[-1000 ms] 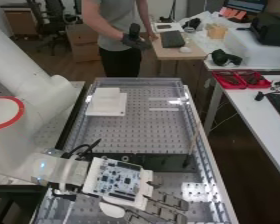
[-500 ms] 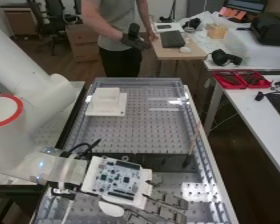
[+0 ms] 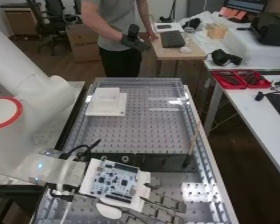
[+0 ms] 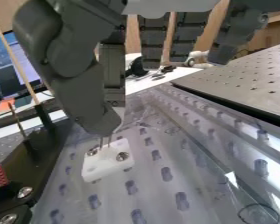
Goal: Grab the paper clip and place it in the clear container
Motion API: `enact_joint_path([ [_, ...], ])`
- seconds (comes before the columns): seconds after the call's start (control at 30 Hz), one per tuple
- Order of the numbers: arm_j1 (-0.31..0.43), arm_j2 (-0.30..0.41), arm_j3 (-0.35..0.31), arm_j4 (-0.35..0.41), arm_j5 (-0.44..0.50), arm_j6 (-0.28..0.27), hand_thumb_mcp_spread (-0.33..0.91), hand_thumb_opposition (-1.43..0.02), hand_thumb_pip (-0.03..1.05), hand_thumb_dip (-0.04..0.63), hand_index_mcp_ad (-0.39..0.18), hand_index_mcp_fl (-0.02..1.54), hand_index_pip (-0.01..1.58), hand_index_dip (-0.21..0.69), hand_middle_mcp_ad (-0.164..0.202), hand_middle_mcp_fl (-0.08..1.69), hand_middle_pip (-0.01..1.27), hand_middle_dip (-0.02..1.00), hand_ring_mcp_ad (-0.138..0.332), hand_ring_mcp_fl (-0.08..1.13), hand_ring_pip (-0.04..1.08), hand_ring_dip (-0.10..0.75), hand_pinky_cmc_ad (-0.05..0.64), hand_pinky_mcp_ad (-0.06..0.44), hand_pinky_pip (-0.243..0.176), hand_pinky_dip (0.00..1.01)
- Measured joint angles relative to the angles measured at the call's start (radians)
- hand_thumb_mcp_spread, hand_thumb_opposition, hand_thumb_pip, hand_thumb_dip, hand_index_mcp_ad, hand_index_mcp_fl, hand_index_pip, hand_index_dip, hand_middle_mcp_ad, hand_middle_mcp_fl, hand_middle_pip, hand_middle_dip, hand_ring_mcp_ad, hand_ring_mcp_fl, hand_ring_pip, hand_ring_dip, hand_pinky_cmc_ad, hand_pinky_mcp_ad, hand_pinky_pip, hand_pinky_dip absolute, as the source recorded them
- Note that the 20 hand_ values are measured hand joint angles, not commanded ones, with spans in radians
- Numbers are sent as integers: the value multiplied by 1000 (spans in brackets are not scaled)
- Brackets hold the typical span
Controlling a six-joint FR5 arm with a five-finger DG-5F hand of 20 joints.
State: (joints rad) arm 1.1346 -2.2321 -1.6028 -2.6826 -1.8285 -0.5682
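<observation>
Just a thin, upright paper clip (image 4: 109, 141).

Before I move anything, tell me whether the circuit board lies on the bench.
No, the circuit board sits on the back of the hand.

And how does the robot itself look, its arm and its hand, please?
The arm is smooth, white and rounded, with a red ring and a small blue light. The hand is dark grey, with a bare circuit board on a white plate. Black cables loop beside it.
</observation>
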Motion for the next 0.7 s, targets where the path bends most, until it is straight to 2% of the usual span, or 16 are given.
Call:
enact_joint_path([
  [0.47,1,-13,15,-5,-6,0,469,-860,749,302,-155,236,1529,126,61,37,138,188,87,0,93,73,250,211,-59,188],
  [0.7,1,-15,16,6,-3,6,471,-883,740,305,-169,333,1525,122,61,59,138,188,87,0,89,73,246,211,-59,188],
])
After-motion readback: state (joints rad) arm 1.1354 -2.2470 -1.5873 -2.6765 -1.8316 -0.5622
